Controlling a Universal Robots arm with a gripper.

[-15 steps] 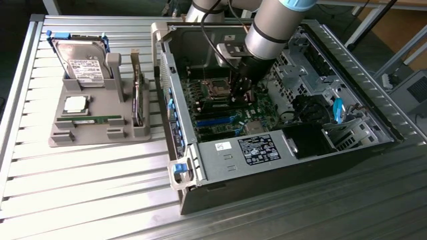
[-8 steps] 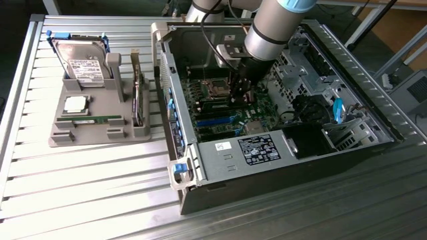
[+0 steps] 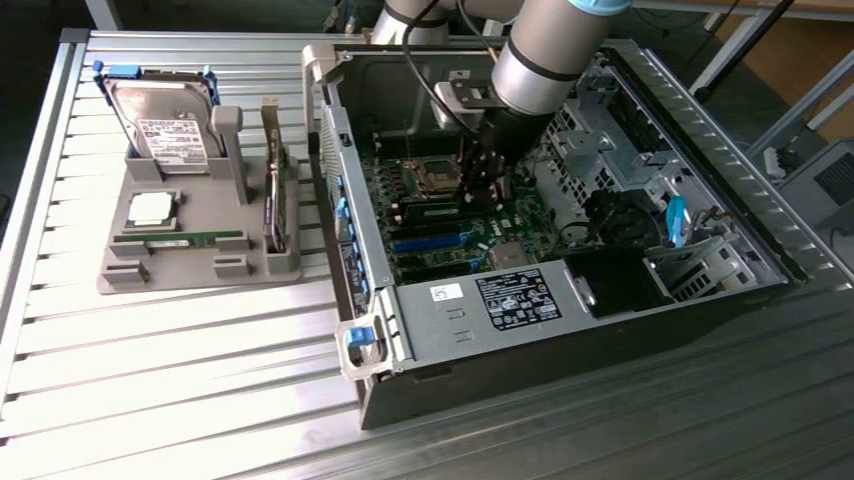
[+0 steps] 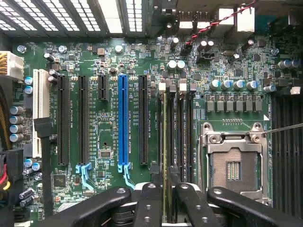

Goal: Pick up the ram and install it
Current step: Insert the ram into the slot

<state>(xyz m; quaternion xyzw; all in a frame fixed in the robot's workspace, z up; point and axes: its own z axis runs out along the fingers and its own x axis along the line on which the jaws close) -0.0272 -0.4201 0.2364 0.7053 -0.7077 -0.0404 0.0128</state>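
Left to right, exterior view: grey holder (image 3: 200, 255) on the table (image 3: 160, 380) with a hard drive (image 3: 167, 125), a CPU (image 3: 148, 208) and a spare green stick (image 3: 180, 240). Then the open PC case (image 3: 441, 325); gripper (image 3: 478, 195) is down over the motherboard (image 3: 441, 215). Wrist view: ram (image 4: 164, 142) sits edge-on in a memory slot (image 4: 169, 132), long axis along the slot, parallel to the blue slot (image 4: 123, 120). Jaws straddle it, apparently shut and clamping, hard to be sure.
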